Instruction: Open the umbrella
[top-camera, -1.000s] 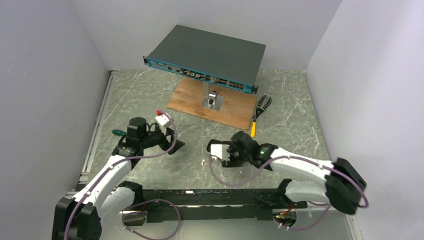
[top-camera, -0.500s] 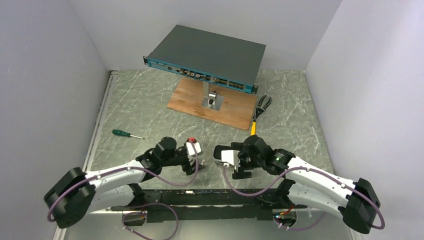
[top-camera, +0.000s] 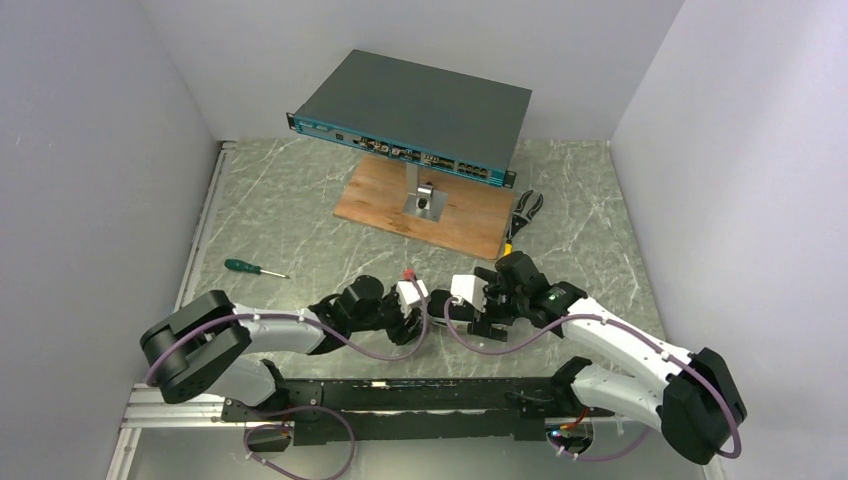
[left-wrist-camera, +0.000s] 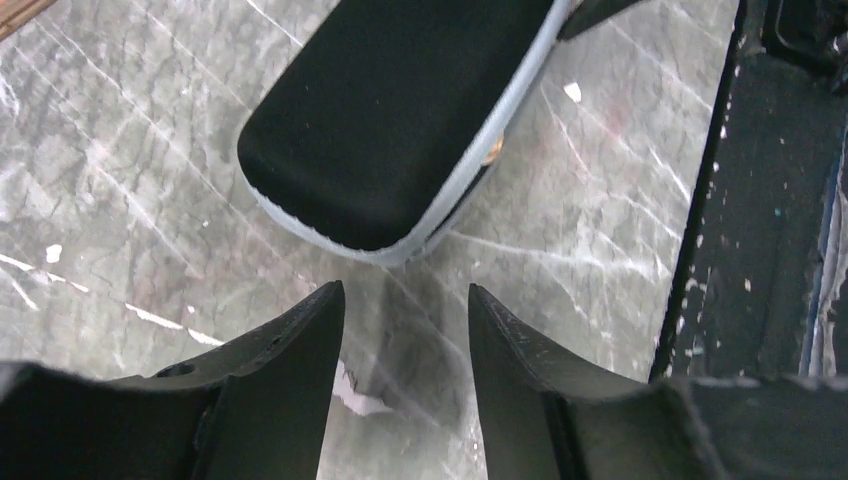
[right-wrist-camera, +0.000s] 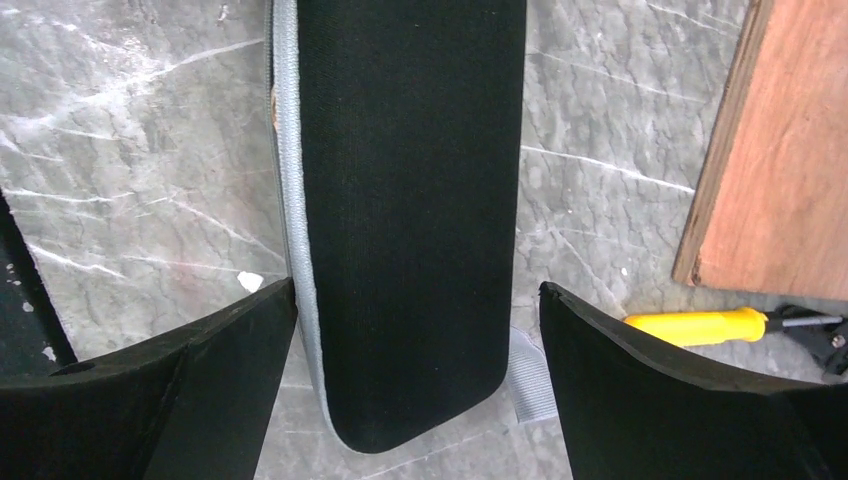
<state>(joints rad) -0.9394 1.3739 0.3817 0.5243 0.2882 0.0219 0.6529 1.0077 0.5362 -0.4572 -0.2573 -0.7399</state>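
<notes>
Black fabric, grey zip seam: the umbrella (right-wrist-camera: 410, 220), shut inside its capsule case (left-wrist-camera: 400, 110), lies on the marble table (right-wrist-camera: 130, 150), right gripper (right-wrist-camera: 417, 288) spread wide astride it, left gripper (left-wrist-camera: 405, 290) half-parted and empty just short of it, so nothing is opened yet.

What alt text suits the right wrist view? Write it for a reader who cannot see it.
A black oval case with a grey zip edge lies on the grey marble table, straddled by the open right claw, not gripped. A wooden board sits at right, a yellow tool handle below it.
</notes>
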